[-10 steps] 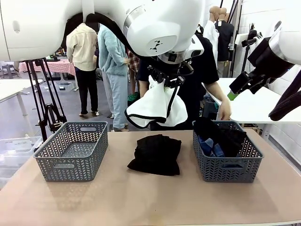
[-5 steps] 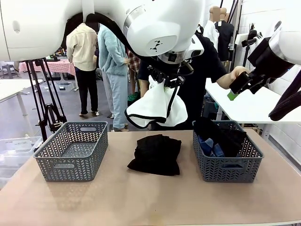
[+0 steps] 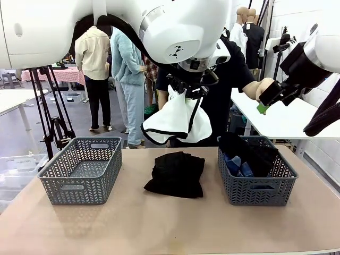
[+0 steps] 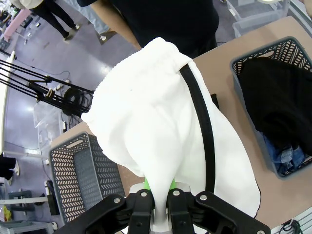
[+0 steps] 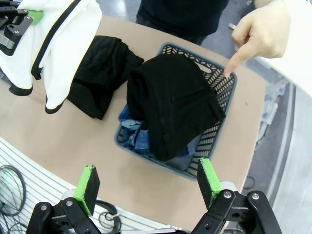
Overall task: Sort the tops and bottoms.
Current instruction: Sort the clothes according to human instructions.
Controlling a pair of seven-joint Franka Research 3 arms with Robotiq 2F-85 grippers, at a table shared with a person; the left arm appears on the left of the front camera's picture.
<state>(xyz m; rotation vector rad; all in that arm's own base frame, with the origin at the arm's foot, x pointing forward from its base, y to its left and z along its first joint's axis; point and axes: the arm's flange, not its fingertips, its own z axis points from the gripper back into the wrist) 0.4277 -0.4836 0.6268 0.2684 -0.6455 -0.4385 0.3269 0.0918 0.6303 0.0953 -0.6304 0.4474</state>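
- The left gripper [image 3: 187,87] is raised above the tabletop [image 3: 159,223]. Its fingers are pinched tight on the gathered top of one white piece [image 3: 178,119] with black edging.
- In the left wrist view, the left gripper [image 4: 158,195] has the white piece [image 4: 146,126] running straight out from between its two green pads. One black stripe runs down the cloth.
- The white piece hangs free below this gripper, touching nothing else.
- Directly beneath the gripper, one folded black piece [image 3: 176,172] lies on the tabletop between the two baskets.
- There are two grey baskets. The first grey basket [image 3: 79,188] sits well off to the robot's left of the gripper. The second grey basket [image 3: 257,194] sits to the robot's right of it.
- The right gripper [image 3: 268,98] is held high, above and on the near side of the second grey basket. In the right wrist view, the right gripper [image 5: 148,185] has its fingers spread wide with nothing between them.
- Below this gripper, the second grey basket [image 5: 222,122] holds two garments. A second black piece [image 5: 170,105] is draped on top, and one blue denim piece [image 5: 134,134] shows under it.
- That makes four garments in all: one in the air, one on the tabletop and two in a basket.
- One hand [image 5: 261,29] of the person is beyond the basket, with its index finger pointing down at the basket's far rim.
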